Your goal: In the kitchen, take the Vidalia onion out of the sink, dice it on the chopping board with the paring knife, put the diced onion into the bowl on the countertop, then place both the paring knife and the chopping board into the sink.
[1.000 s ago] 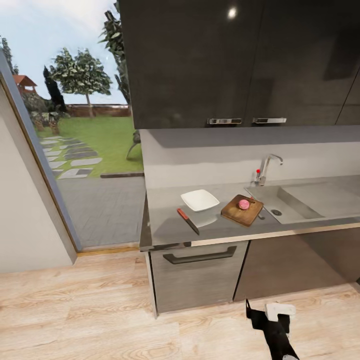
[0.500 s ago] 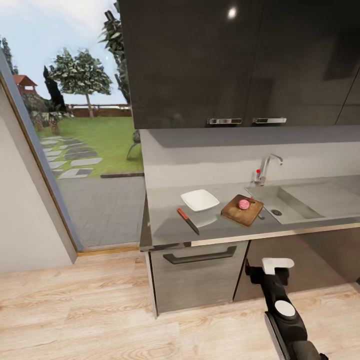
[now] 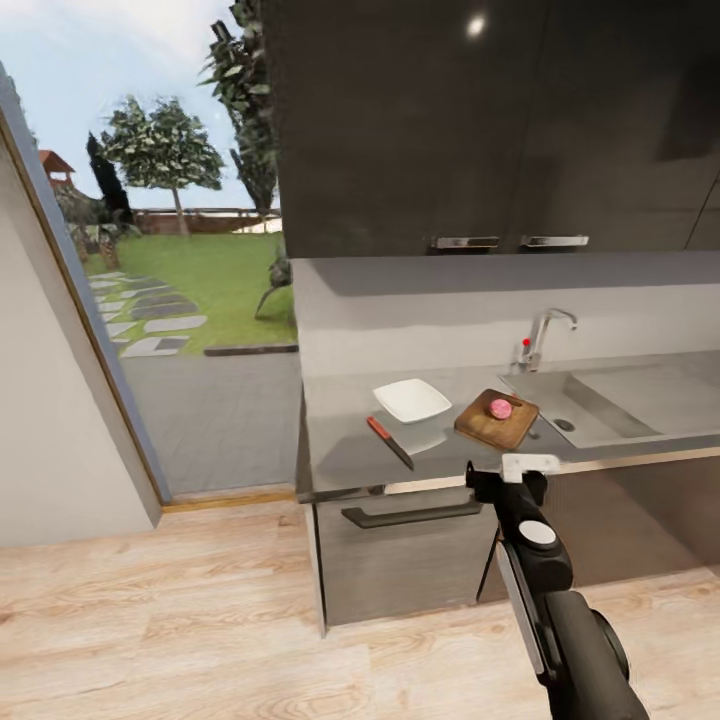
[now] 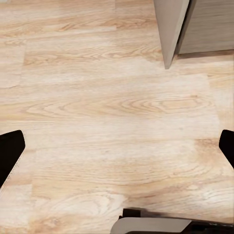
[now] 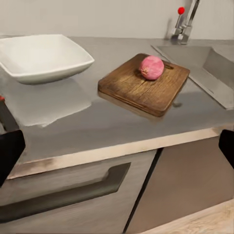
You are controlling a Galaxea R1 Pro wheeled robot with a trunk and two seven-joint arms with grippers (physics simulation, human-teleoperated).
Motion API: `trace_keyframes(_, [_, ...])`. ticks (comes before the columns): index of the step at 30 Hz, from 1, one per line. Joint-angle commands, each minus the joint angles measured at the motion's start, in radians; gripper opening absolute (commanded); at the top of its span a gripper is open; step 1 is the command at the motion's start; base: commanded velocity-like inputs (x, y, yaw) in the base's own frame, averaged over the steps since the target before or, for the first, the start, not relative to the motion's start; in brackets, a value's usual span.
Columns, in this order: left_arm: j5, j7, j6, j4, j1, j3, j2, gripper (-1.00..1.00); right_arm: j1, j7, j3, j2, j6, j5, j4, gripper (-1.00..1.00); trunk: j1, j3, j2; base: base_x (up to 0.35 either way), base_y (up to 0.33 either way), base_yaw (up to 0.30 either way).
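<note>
The pink onion point(image 3: 501, 408) rests on the dark wooden chopping board point(image 3: 497, 420), which lies on the grey countertop point(image 3: 350, 455) just left of the sink point(image 3: 575, 402). The white bowl point(image 3: 412, 400) stands left of the board, and the red-handled paring knife point(image 3: 390, 442) lies in front of the bowl. My right gripper point(image 3: 505, 478) hangs open in front of the counter edge, below the board. Its wrist view shows the onion point(image 5: 152, 67), board point(image 5: 141, 87) and bowl point(image 5: 41, 56) ahead, with nothing between the fingers. My left gripper point(image 4: 117, 151) is open over the wood floor.
The chrome tap point(image 3: 540, 338) with a red-tipped lever rises behind the basin. A drawer front with a bar handle point(image 3: 405, 516) sits under the counter. Dark upper cabinets point(image 3: 480, 120) hang above. A glass opening to a garden point(image 3: 170, 250) is at the left.
My right arm has risen from near the floor to the counter's front edge. The head view has shifted slightly, moving the counter things a little rightward in the picture.
</note>
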Motion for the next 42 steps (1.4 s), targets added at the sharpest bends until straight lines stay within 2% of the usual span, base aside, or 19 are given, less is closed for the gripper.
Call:
trace_keyframes(1, [0.008, 0.005, -0.001, -0.002, 0.000, -0.009, 0.001, 1.00, -0.002, -0.001, 0.013, 0.001, 0.009, 0.009, 0.000, 1.00, 0.001, -0.002, -0.002, 0.000, 0.281, 0.000])
trace_keyframes(5, [0.008, 0.005, -0.001, -0.003, 0.000, -0.009, 0.001, 1.00, -0.004, -0.002, 0.058, 0.002, 0.011, 0.009, 0.000, 1.00, 0.001, -0.002, -0.002, 0.000, 0.151, 0.000])
trace_keyframes(8, [0.008, 0.006, -0.001, -0.003, 0.000, -0.009, 0.001, 1.00, -0.005, -0.002, 0.070, 0.002, 0.012, 0.008, 0.000, 1.00, 0.001, -0.002, -0.002, 0.000, 0.031, 0.000])
trace_keyframes(21, [0.009, 0.006, -0.001, -0.002, 0.000, -0.009, 0.012, 1.00, -0.005, 0.001, 0.078, 0.002, 0.011, 0.002, 0.008, 1.00, 0.001, -0.002, -0.002, 0.019, 0.004, 0.000])
trace_keyframes(42, [0.008, 0.006, -0.001, -0.002, 0.000, -0.009, 0.013, 1.00, -0.005, 0.002, 0.076, 0.002, 0.011, 0.002, 0.017, 1.00, 0.001, -0.002, -0.002, 0.229, 0.051, 0.000])
